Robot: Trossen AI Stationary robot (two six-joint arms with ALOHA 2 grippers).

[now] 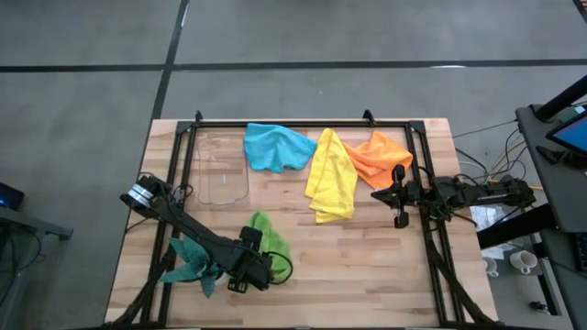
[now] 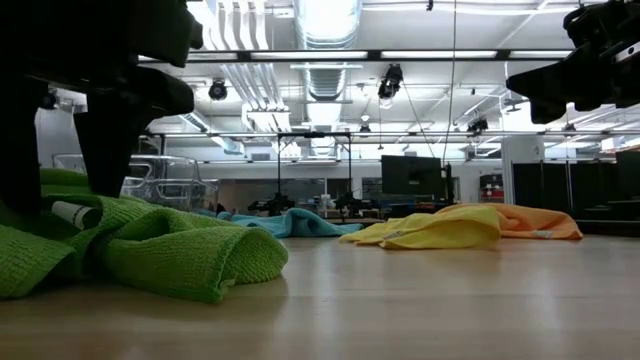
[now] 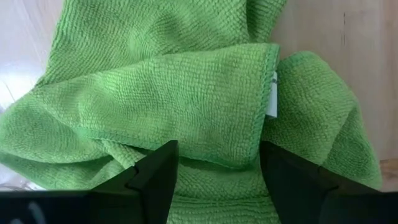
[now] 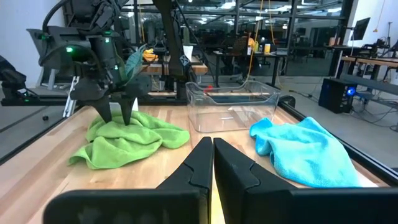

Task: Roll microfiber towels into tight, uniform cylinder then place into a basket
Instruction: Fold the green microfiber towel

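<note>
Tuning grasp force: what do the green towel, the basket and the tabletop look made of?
Green towel: soft knitted microfibre, matte; looped weave, stitched hem.
Basket: clear, glossy, probably thin plastic; the room shows through its walls.
Table: pale wood strips, smooth; butcher-block look.

Left pincer (image 2: 100, 165) stands open, tips down on the crumpled lime green towel (image 2: 150, 250). Further back on the counter (image 2: 450, 300): clear basket (image 2: 165, 180), blue towel (image 2: 290, 224), yellow towel (image 2: 440, 230), orange towel (image 2: 535, 220).
</note>
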